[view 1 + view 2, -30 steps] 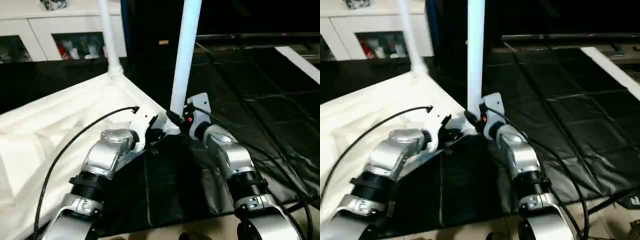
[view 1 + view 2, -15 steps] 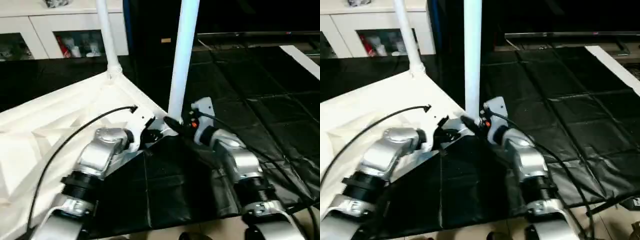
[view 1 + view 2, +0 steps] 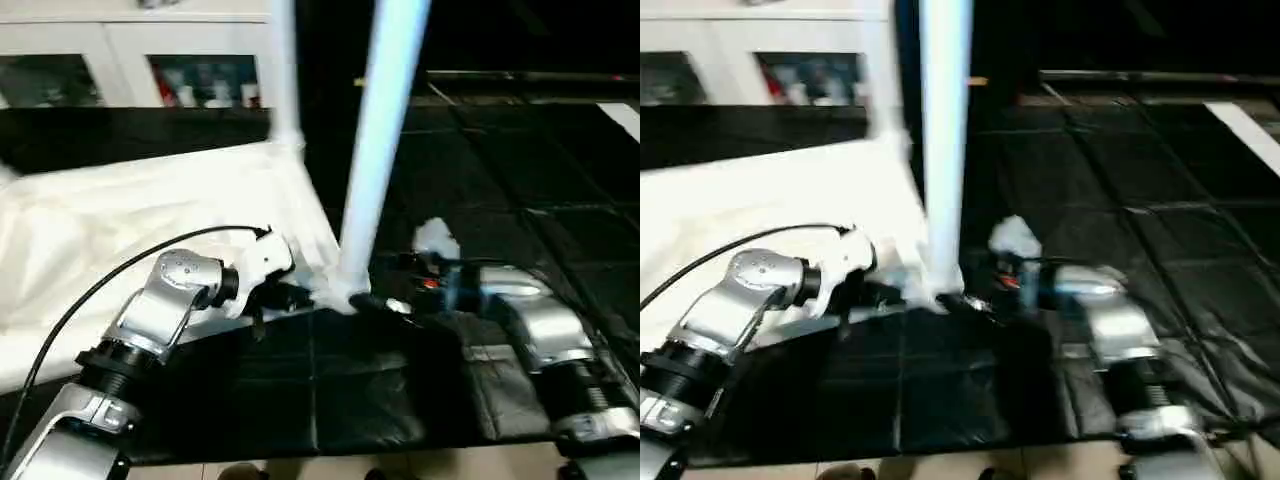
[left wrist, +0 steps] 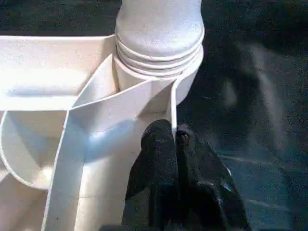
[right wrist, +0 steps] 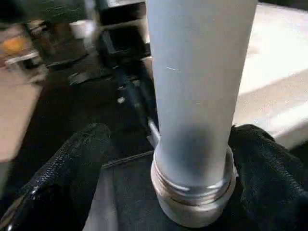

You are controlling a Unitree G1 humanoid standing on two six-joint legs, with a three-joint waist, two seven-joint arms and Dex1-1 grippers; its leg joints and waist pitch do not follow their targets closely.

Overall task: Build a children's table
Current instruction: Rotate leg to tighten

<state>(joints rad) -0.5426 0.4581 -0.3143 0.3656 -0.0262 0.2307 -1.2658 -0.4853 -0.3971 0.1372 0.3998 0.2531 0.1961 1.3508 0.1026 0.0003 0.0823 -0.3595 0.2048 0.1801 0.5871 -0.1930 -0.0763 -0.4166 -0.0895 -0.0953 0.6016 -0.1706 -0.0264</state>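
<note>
The children's table top lies upside down on the left, ribbed side up. One white leg stands in the far corner. A second leg stands upright in the near corner socket. My left gripper is shut on the thin rim wall of the top just beside that socket. My right gripper is open, one black finger on each side of the leg's ringed base, with a gap showing on one side.
A white cabinet with glass doors stands at the back. Black matting covers the work table to the right and front. A black cable loops over my left forearm. A white strip lies at the far right.
The right gripper's fingers have spread apart off the near leg, and its arm lies lower and further right. The left gripper keeps its hold. The head view has shifted.
</note>
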